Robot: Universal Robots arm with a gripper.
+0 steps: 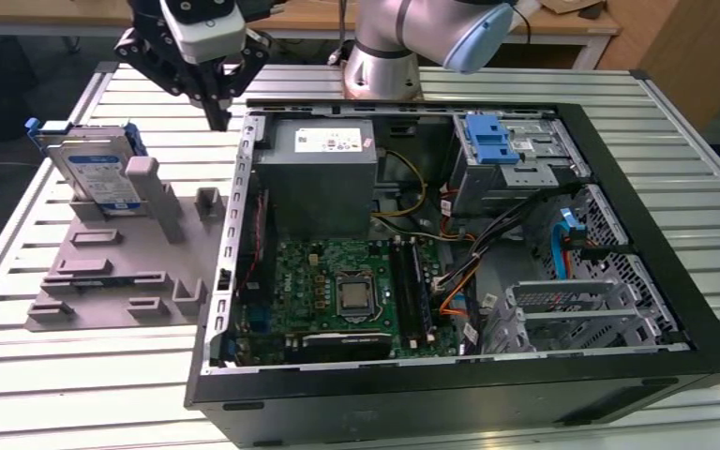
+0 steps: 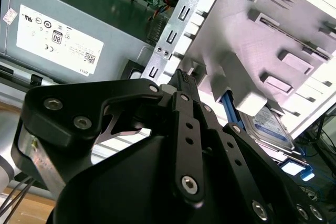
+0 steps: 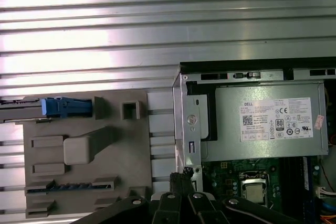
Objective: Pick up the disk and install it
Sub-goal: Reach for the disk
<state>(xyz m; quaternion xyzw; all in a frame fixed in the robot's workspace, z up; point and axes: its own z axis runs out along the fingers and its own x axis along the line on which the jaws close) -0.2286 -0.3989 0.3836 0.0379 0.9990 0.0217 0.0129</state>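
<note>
**A:** ok, what's the layout? Big stuff first pls

**B:** A slatted metal desk [image 1: 72,403] sits under everything. On it, toward the exterior view's right, there's a black computer case [image 1: 660,375] lying on its side with the panel off, so you look straight into it. The arm [image 1: 392,47] stands at the far edge of the desk, right behind the case. On the exterior view's left, just beside the case wall, lies a flat grey holder [image 1: 110,281] covered in blocks and slots.

**A:** and inside the case?

**B:** There's a grey power supply [image 1: 322,164] with a white sticker in the far corner on the holder's side. The green motherboard [image 1: 335,281] is on the near side of it. A blue latch [image 1: 491,141] sits on the drive cage further to the exterior view's right.

**A:** so where's the disk?

**B:** The disk [image 1: 91,173] is in the holder, not in the case. It stands on edge at the holder's far end, against a grey post [image 1: 147,192], with the label facing out.

**A:** gripper got it?

**B:** Nope. The gripper [image 1: 218,120] hangs by the case's far corner on the holder side, near the disk but clearly apart from it. The fingers [image 2: 184,85] are pinched together with nothing in them.
</note>
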